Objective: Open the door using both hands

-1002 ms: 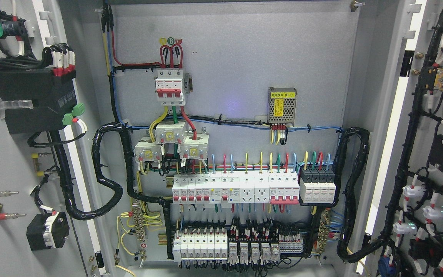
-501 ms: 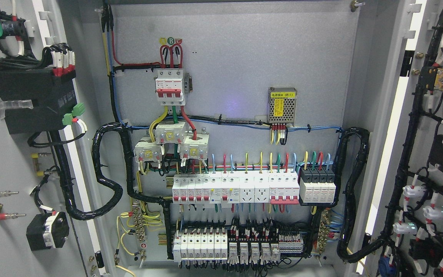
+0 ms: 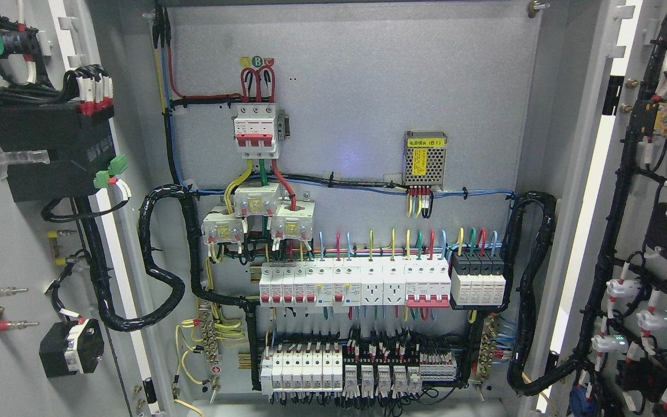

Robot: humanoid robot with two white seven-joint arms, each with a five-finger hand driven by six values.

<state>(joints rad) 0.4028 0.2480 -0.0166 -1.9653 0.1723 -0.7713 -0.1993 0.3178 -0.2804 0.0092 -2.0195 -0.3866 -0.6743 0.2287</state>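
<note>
Neither robot hand nor arm appears in the head view, so the state of the fingers, and whether they hold anything, cannot be told.

Nearest the camera, the left door (image 3: 15,243) occupies the 9 o'clock side and the right door (image 3: 652,231) the 3 o'clock side. Both leaves stand swung wide, inner faces toward the camera. Judged from this, the opening task appears complete or very nearly so.

Risk: each leaf carries live-looking hardware. A black module (image 3: 50,150) sits at 10 o'clock on the left door; indicator-lamp backs (image 3: 658,318) cluster at 4 o'clock on the right. Black cable looms (image 3: 162,260) bridge from each leaf to the cabinet. Pushing a leaf past its travel could strain these looms. A hand returning along a door edge could snag loose wires.

Farthest, the grey backplate (image 3: 368,87) fills the centre. A red-toggled main breaker (image 3: 257,130) sits at 11 o'clock, and breaker rows (image 3: 356,284) run toward 6 o'clock.
</note>
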